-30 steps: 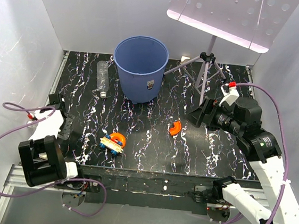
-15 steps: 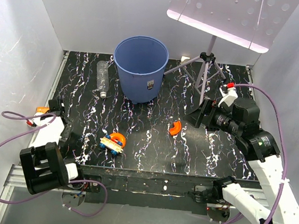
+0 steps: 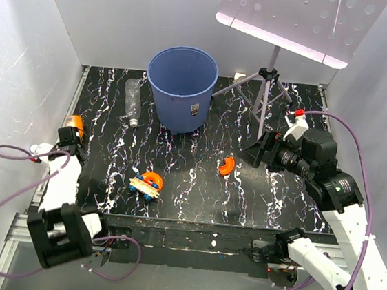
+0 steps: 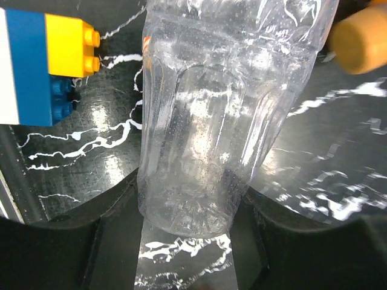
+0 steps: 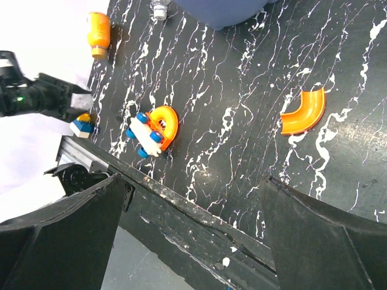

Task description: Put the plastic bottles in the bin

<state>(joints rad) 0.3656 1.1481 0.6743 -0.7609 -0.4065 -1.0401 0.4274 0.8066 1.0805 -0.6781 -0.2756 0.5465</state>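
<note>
1. Near left: the left gripper [image 4: 187, 199] has its jaws pressed against both sides of the base of a clear ribbed plastic bottle [image 4: 205, 121], seemingly pinching it.
2. Near right: the right gripper [image 5: 190, 181] hangs with jaws spread wide, holding nothing.
3. Farther back, a second clear plastic bottle [image 3: 133, 101] lies just left of the large round blue plastic bin [image 3: 170, 104].
4. Likely step: carrying the gripped bottle. The next move calls for lifting it, then letting go.
</note>
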